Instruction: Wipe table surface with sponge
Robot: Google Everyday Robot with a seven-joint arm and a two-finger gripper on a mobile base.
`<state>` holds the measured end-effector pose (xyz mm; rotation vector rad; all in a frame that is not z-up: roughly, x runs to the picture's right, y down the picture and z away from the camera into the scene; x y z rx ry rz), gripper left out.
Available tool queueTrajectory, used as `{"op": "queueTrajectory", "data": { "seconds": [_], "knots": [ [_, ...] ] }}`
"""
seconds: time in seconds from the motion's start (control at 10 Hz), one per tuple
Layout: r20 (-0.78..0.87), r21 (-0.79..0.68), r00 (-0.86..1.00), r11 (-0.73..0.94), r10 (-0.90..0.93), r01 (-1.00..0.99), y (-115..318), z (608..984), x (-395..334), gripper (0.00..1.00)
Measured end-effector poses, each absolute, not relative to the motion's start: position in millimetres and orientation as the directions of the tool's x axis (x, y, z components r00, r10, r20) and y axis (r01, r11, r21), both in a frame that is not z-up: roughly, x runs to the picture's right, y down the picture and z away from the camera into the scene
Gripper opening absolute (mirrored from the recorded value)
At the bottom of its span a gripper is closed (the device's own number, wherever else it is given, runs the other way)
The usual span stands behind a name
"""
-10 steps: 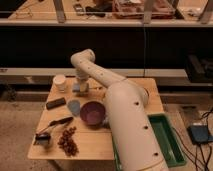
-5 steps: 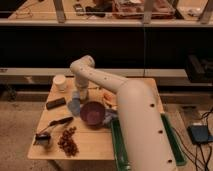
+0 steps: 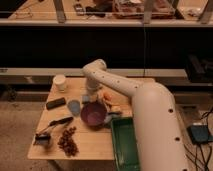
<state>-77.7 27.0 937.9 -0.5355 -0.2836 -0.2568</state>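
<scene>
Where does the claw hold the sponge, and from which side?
Probably from straight above, across the short sides. The sponge looks like a small flat pad held off the table, and the claw points down at it. The purple bowl sits close in front, blocking a low approach from there. The claw is holding the sponge.

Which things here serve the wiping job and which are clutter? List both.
Job: light tan wooden tabletop; small pale blue-grey rectangular sponge; gripper, holding that sponge.
Clutter: round purple bowl; green plastic tray; white cup; black rectangular block.
</scene>
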Motion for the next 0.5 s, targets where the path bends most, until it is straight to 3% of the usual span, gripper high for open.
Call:
{"op": "queueTrajectory", "data": {
  "seconds": [0.5],
  "knots": [
    [0.320, -0.436, 0.938, 0.858, -0.133, 0.270, -17, 961, -86, 0.00]
  ]
}}
